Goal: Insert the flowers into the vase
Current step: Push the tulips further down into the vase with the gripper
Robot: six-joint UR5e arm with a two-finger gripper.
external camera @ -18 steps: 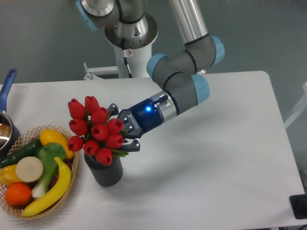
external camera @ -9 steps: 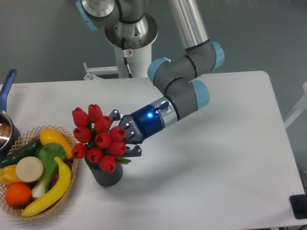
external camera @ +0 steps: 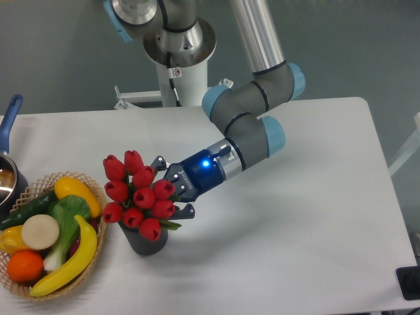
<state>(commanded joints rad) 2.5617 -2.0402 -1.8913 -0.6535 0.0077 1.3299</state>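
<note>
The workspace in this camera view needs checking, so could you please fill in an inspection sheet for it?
Surface: white table, bare on its right half.
Job's things: bunch of glossy red tulip buds with green leaves directly above the dark grey ribbed cylinder vase, stems hidden behind the buds.
Clutter: woven wicker basket of plastic fruit and vegetables at left, close beside the vase; blue-handled pot at the left edge.
Grippers: tool at the bunch's right side, fingers beside the buds, blue light lit on the wrist; hold not clear.
Cables: a dark one hanging by the robot's base behind the table.
Surroundings: grey wall, white robot pedestal behind the table.
</note>
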